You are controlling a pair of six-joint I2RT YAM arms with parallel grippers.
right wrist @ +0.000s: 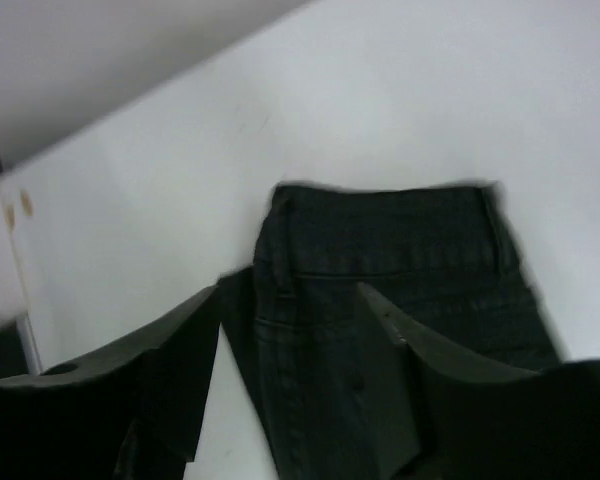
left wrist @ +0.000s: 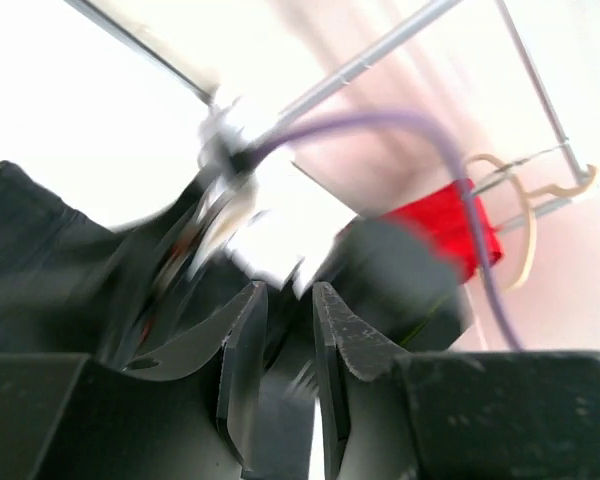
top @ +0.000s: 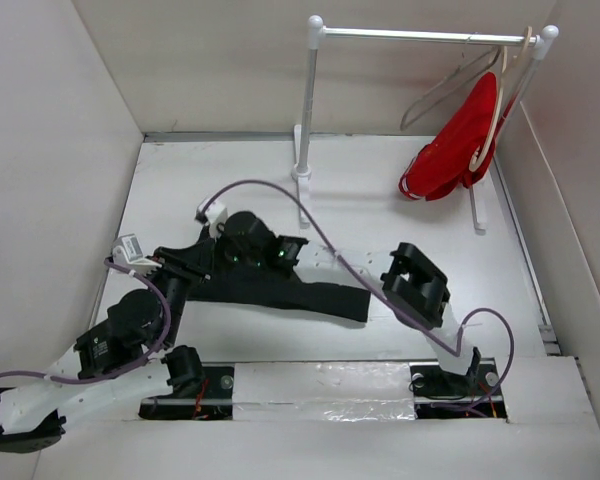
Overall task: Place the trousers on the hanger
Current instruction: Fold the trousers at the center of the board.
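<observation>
The black trousers (top: 310, 295) lie folded flat on the white table between the two arms. My left gripper (top: 195, 262) is at their left end. In the left wrist view its fingers (left wrist: 288, 290) stand nearly together with nothing in the narrow gap, and black fabric (left wrist: 30, 260) shows at the left. My right gripper (top: 245, 240) is open just above the trousers. The right wrist view shows its fingers (right wrist: 290, 295) spread over the waistband (right wrist: 380, 250). The thin pale grey hanger (top: 450, 85) hangs on the rail at the back right.
A white clothes rail (top: 420, 35) stands at the back on a post (top: 305, 110). A beige hanger with a red garment (top: 455, 150) hangs at its right end. Purple cables (top: 310, 225) loop over the arms. White walls close in both sides.
</observation>
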